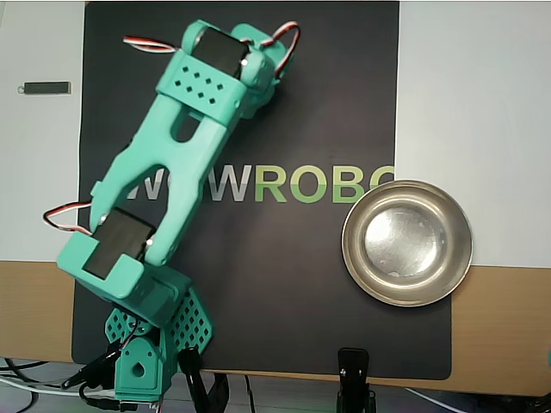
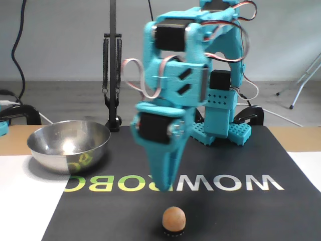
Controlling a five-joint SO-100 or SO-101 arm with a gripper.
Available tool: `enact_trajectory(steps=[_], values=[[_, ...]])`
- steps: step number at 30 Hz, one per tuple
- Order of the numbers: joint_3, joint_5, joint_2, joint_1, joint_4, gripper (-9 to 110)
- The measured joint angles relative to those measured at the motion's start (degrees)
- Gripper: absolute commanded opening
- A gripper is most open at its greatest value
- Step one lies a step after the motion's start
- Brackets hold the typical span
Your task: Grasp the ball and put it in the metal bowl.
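While the metal bowl [image 2: 68, 144] sits empty, pincer [image 2: 168, 188] closed — above the ball [image 2: 173, 218], apart.

Ball [image 2: 173, 219] below tool [image 2: 167, 188]; metal bowl [image 2: 68, 146] left.

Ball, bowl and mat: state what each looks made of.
The ball: probably wood, given its matte orange-tan surface with no shine; it sits on a small dark ring. The metal bowl: polished steel, mirror-bright, reflecting the mat's lettering on its side and light on its flat bottom. The mat: black with printed letters, dull finish; rubber or fabric, cannot tell which.
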Motion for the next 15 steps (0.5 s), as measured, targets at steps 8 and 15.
enact_trajectory(steps=[8,15], values=[[0.0,0.0,-2.1,-0.2,0.0,1],[0.0,0.0,-3.8,0.1,0.0,1]])
